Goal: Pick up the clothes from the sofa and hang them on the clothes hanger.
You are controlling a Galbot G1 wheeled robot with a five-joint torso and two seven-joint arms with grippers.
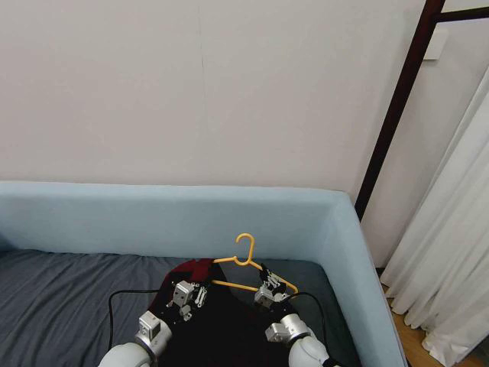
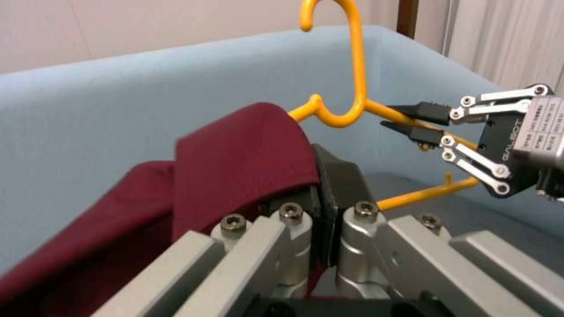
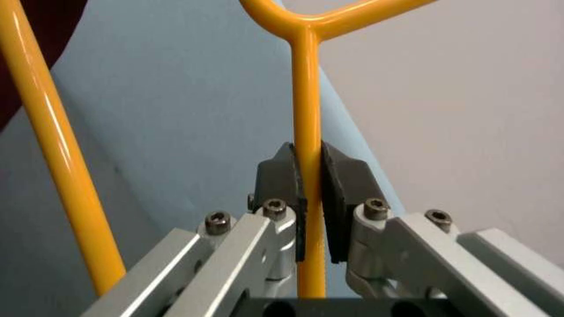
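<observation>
A dark red garment (image 1: 200, 269) is held up over the sofa seat near the right corner. My left gripper (image 1: 192, 293) is shut on a fold of this red cloth (image 2: 242, 158), which bunches up over its fingers (image 2: 339, 175). A yellow plastic hanger (image 1: 246, 262) stands with its hook up, just right of the garment. My right gripper (image 1: 265, 288) is shut on the hanger's sloping arm (image 3: 306, 132), seen from the left wrist as the right gripper (image 2: 414, 125) pinching the yellow hanger (image 2: 348, 79).
The light blue sofa back (image 1: 168, 218) and right armrest (image 1: 359, 290) enclose the grey seat (image 1: 61, 306). A dark wooden rack post (image 1: 397, 107) rises right of the sofa, with white curtains (image 1: 451, 252) beyond. A black cable (image 1: 122, 294) loops over the seat.
</observation>
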